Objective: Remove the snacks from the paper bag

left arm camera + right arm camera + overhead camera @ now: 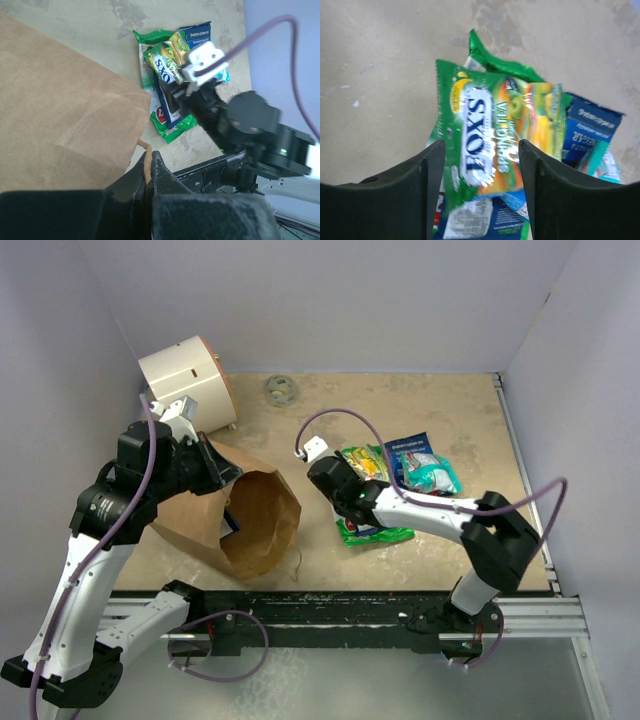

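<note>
The brown paper bag (245, 515) lies on its side at the left, its mouth facing right, with something blue (230, 521) showing inside. My left gripper (147, 159) is shut on the bag's twine handle (145, 148), holding it at the bag's upper edge. To the right, several snacks lie in a pile on the table: a green-and-yellow packet (495, 130) on top, a blue one (408, 450), a teal one (437, 476) and a green one (377, 533). My right gripper (481, 147) hangs open just above the green-and-yellow packet, its fingers either side of it.
A white cylinder with an orange rim (185, 380) stands at the back left, right behind the left arm. A small grey ring (280, 390) lies near the back wall. Walls enclose the table on three sides; a metal rail (350, 608) runs along the near edge.
</note>
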Robot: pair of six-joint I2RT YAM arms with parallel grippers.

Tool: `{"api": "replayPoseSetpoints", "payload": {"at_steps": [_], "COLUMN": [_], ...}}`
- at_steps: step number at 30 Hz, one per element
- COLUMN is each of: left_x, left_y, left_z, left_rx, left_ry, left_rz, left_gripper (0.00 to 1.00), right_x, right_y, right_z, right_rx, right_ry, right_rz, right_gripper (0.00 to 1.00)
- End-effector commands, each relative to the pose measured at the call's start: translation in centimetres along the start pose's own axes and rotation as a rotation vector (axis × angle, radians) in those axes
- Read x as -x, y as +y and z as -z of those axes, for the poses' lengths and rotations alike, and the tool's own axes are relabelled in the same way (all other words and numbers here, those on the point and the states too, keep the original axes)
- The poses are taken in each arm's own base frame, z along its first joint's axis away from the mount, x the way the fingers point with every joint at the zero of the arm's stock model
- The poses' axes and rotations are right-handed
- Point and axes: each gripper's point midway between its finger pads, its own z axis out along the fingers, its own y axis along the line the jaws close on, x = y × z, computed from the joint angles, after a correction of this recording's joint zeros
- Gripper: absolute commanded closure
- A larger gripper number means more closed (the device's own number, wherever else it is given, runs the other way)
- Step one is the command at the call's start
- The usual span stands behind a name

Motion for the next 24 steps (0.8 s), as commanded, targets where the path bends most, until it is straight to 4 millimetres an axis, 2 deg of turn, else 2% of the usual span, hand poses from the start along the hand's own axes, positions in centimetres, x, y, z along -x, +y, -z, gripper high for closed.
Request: {"api": "replayPoseSetpoints", "payload": {"at_steps": [1, 3, 5, 8, 10, 12, 15, 17, 20, 24], "left_x": [0.6, 0.5, 0.4, 0.2, 0.0, 0.0, 0.1, 0.4, 0.8, 0.5], "left_y": [-1.2, -1.2, -1.1, -0.9, -0.7, -0.6, -0.6, -0.8, -0.6, 0.4], "left_z": [0.0, -0.1, 0.0, 0.2, 0.4, 0.6, 0.9, 1.4, 2.2, 3.1], "left_rx": [-0.066, -0.068, -0.064, -0.062, -0.061, -0.059, -0.059, -0.066, -0.051, -0.02], "left_ry": [-0.03, -0.028, -0.025, -0.026, -0.026, -0.034, -0.045, -0.062, -0.098, -0.126], "left_rz": [-0.007, -0.009, -0.013, -0.02, -0.025, -0.032, -0.044, -0.059, -0.078, -0.087], "left_gripper": [1.0, 1.0, 1.0, 1.0, 1.0, 1.0, 1.0, 1.0, 1.0, 1.0], "right_x": [3.3, 4.2, 3.4, 5.0, 5.9, 6.3, 6.1, 6.4, 7.4, 9.7], "right_y": [-1.8, -2.1, -1.2, 0.2, 2.5, 5.6, 9.3, 11.4, 15.0, 19.5], "right_z": [3.9, 5.3, 6.3, 9.2, 11.6, 15.0, 19.0, 19.8, 19.5, 19.7], "right_rx": [0.071, 0.107, 0.198, 0.333, 0.497, 0.697, 0.855, 0.887, 0.943, 0.971], "right_ry": [-0.119, -0.155, -0.176, -0.329, -0.457, -0.632, -0.875, -0.947, -0.951, -1.032], "right_rz": [-0.032, -0.021, 0.06, 0.126, 0.193, 0.344, 0.51, 0.549, 0.596, 0.594], "right_gripper": [0.32, 0.26, 0.24, 0.22, 0.23, 0.25, 0.24, 0.24, 0.3, 0.36]}}
